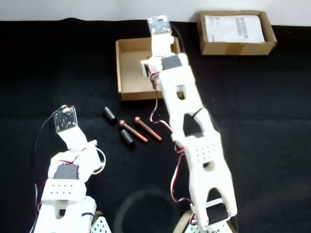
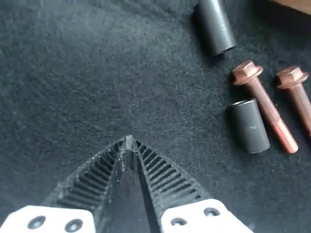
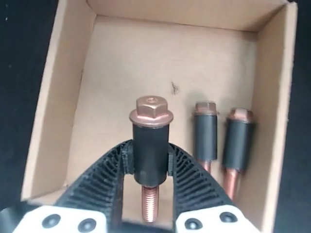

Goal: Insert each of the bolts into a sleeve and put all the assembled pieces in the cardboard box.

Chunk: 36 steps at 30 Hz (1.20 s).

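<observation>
1. Table (image 1: 262,121): covered in black cloth. Both arms stand at its near edge.
2. Right arm (image 1: 194,131): stretched out over the cardboard box (image 1: 131,68), which is an open, shallow tray with low walls.
3. Left arm (image 1: 68,165): folded back near its base, to the left of the loose parts in the high view.
4. Open carton (image 1: 236,47): stands at the far right of the table, well apart from the tray.
5. Right gripper (image 3: 149,150): pinches one assembled piece (image 3: 150,141) by its black sleeve, and the piece is held above the box floor. The copper bolt head sits on one end of the sleeve, and the threaded shank sticks out of the other end between the fingers.
6. Left gripper (image 2: 129,143): fingers pressed together, holding nothing, tips just above the cloth. The nearest loose sleeve (image 2: 249,125) lies near the tips but apart from them.
7. Room in the box: two assembled pieces (image 3: 205,136) (image 3: 238,141) lie side by side, the outer one just beside a side wall. From the held piece to the opposite side wall and to the far wall, the floor is bare cardboard.
8. Count:
   - Assembled pieces: three, one held and two in the box.
   - Loose bolts: two (image 1: 132,131) (image 1: 147,128), lying parallel and close together on the cloth in front of the box.
   - Loose sleeves: two, one (image 1: 110,115) beyond the bolt heads and one (image 1: 127,137) just beside the nearer bolt's shank.
</observation>
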### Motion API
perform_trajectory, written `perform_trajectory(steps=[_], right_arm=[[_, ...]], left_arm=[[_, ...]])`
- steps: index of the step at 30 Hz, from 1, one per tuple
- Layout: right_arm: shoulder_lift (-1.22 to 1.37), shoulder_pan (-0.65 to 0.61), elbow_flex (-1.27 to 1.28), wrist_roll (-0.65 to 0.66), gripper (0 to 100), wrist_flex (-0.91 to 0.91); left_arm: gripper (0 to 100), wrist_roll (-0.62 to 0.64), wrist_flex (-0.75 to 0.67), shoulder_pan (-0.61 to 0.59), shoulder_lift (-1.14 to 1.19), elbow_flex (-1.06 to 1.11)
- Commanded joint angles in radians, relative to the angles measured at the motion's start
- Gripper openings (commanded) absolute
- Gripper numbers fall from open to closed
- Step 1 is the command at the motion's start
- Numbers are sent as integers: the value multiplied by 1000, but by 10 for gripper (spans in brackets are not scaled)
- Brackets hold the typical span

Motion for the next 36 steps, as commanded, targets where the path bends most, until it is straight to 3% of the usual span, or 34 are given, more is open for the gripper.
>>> perform_trajectory(steps=[1,6,9,15,19,22,31,36], right_arm=[[101,7,-214,48,34,7],[203,1,-334,98,228,47],[202,-5,-406,100,292,111],[199,-33,-654,100,303,308],[101,-84,-657,100,303,484],[28,-150,-647,100,303,602],[-36,-323,-522,101,303,598],[-27,-378,-387,97,303,596]], left_arm=[[9,-11,-29,-12,-13,4],[9,-11,-29,-12,-13,5],[9,-11,-29,-10,-13,5],[9,-11,-29,-10,-13,5],[9,-11,-26,-18,-13,1],[9,-11,-23,-102,-13,-5],[9,-110,166,-390,-13,-62],[9,-157,190,-524,-13,-51]])
